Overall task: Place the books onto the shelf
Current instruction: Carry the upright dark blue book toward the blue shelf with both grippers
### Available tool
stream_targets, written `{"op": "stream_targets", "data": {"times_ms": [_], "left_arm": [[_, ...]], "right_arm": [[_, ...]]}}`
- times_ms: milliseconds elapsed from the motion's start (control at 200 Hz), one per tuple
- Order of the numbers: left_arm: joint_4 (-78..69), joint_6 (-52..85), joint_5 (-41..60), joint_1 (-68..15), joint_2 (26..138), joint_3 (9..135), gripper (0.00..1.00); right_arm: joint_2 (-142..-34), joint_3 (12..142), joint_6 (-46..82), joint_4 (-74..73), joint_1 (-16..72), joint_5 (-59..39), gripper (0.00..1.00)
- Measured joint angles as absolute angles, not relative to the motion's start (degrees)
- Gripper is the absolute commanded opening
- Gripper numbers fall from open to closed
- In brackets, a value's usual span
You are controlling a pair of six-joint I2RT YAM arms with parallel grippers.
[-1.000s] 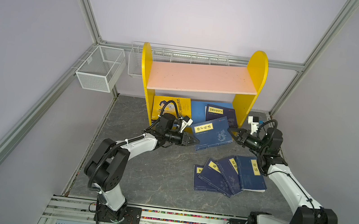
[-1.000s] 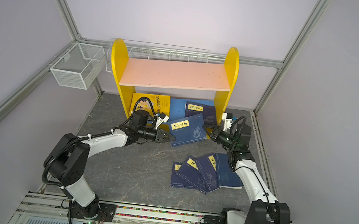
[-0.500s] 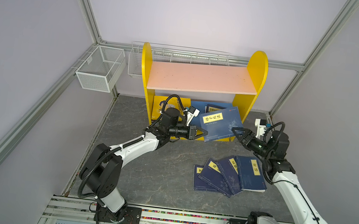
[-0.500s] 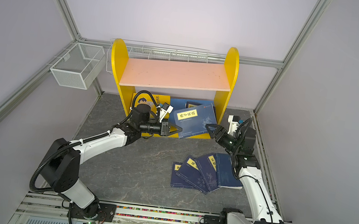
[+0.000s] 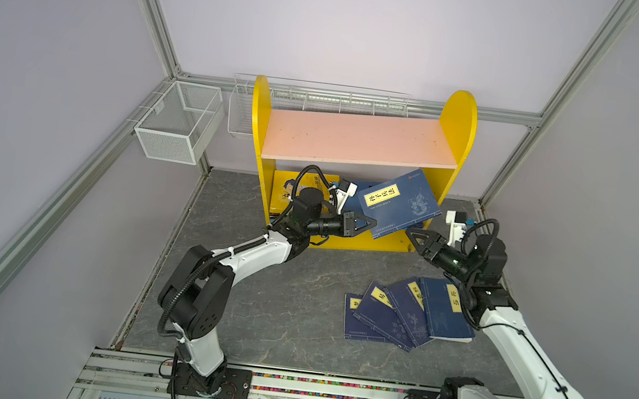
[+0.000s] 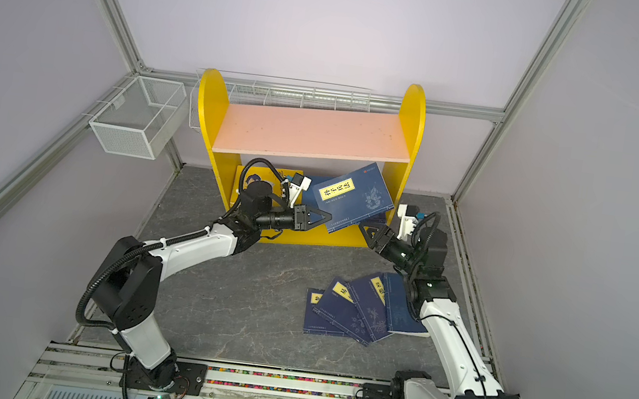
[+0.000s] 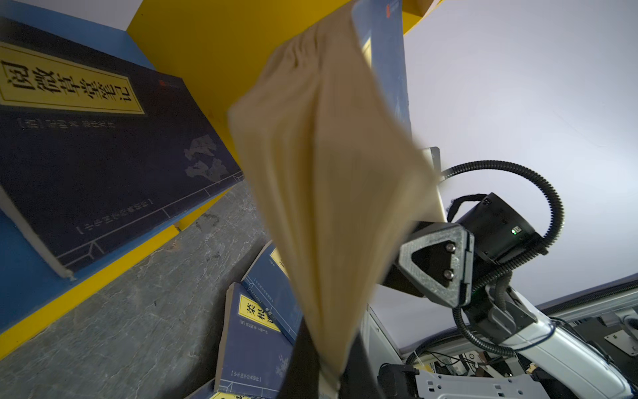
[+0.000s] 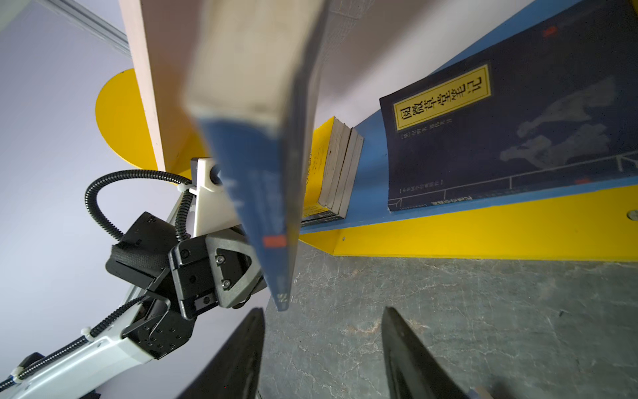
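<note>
The shelf (image 5: 359, 138) (image 6: 310, 132) has yellow side panels, a pink upper board and a blue lower board (image 8: 369, 165). My left gripper (image 5: 369, 226) (image 6: 326, 217) (image 7: 328, 349) is shut on the lower corner of a navy blue book (image 5: 397, 202) (image 6: 351, 196) (image 7: 331, 172) (image 8: 269, 207), held tilted before the lower opening. My right gripper (image 5: 414, 234) (image 6: 366, 228) (image 8: 323, 311) stands open just right of it, holding nothing. A dark navy book (image 7: 103, 155) (image 8: 518, 138) and yellow books (image 5: 290, 188) lie on the lower board. Several navy books (image 5: 407, 317) (image 6: 362, 311) lie fanned on the table.
A white wire-mesh basket (image 5: 177, 123) hangs on the left wall and a long one (image 5: 323, 96) runs behind the shelf. My right arm's forearm (image 5: 502, 329) passes over the right edge of the fanned books. Metal frame posts stand at the back corners.
My left gripper has moved the navy book closer to the shelf's lower opening. My right gripper has opened and drawn back from the book's right corner.
</note>
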State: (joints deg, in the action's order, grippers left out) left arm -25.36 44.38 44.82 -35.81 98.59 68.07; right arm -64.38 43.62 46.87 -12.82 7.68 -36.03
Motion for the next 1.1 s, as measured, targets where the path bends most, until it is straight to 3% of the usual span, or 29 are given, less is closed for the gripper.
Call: {"op": "stream_targets", "data": {"times_ms": [165, 610, 870, 920, 985, 1025, 1100], "left_arm": [[-25.8, 44.5, 43.7, -35.7, 98.6, 68.1, 0.00], [-25.1, 44.3, 43.5, -36.1, 98.6, 68.1, 0.00], [-24.5, 43.4, 44.0, -36.1, 98.7, 68.1, 0.00], [-23.9, 42.9, 43.6, -36.1, 98.7, 68.1, 0.12], [-22.5, 41.7, 43.0, -35.9, 98.7, 68.1, 0.41], [-21.7, 41.1, 42.7, -35.9, 98.6, 68.1, 0.53], [-18.9, 39.8, 40.4, -36.0, 98.0, 68.0, 0.65]], "right_arm": [[-67.7, 43.7, 49.1, -17.3, 8.7, -36.0, 0.43], [-67.5, 43.9, 52.3, -24.0, 10.3, -33.1, 0.44], [-67.9, 44.2, 52.6, -24.0, 11.0, -29.5, 0.14], [-68.3, 44.4, 52.7, -24.1, 11.4, -29.3, 0.13], [-68.6, 44.5, 53.0, -24.3, 12.4, -27.9, 0.12], [-68.6, 44.6, 53.2, -24.3, 12.8, -27.1, 0.12], [-69.2, 44.8, 53.4, -24.3, 13.5, -25.3, 0.12]]}}
